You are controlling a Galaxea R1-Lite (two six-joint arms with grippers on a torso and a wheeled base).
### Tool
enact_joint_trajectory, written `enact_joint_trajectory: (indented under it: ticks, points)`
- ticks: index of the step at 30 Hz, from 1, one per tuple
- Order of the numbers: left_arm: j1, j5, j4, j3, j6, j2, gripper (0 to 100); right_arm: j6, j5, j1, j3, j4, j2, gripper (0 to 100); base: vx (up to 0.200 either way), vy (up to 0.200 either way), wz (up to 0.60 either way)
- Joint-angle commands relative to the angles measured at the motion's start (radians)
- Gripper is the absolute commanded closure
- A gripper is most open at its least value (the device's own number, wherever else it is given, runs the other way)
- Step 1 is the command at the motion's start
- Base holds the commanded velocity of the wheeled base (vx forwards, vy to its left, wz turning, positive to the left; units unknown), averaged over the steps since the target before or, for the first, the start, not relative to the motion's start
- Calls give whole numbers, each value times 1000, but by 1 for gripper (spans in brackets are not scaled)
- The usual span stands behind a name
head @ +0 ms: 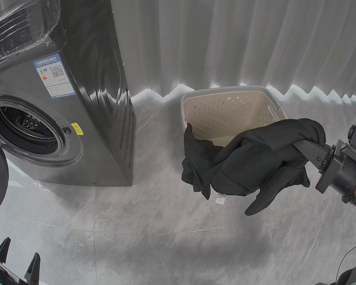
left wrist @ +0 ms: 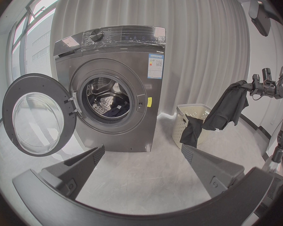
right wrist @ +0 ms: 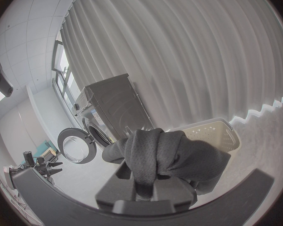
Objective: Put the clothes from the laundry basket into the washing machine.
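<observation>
Black fabric, head: garment bunched in right gripper, jaws clamped on it; lifted off the floor, one end trailing over near rim of laundry basket.
Basket, head: on floor at the curtain edge, apart from washing machine.
Left arm, head: left gripper low at near left floor edge, fingers spread.
Machine, left wrist: door swung wide, drum exposed; left gripper wide open.
Garment, left wrist: garment hanging from right gripper, tail end touching laundry basket rim.
Grip, right wrist: garment wrapped over the clamped fingers, laundry basket behind it, washing machine farther along the curtain.
</observation>
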Motion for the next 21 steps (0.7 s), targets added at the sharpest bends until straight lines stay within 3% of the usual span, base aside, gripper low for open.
enact_joint_trajectory:
  ticks: [1, 7, 16, 21]
  points:
    - [0, 0, 0, 16, 0, -16, 0, 0, 1, 2, 0, 0, 3, 100, 0, 200, 0]
    - [0, -2, 0, 16, -2, -16, 0, 0, 1, 2, -2, 0, 5, 100, 0, 200, 0]
    - [0, 0, 0, 16, -2, -16, 0, 0, 1, 2, -2, -2, 10, 100, 0, 0, 0]
    - [0, 0, 0, 16, -2, -16, 0, 0, 1, 2, 0, 0, 10, 100, -200, 0, 0]
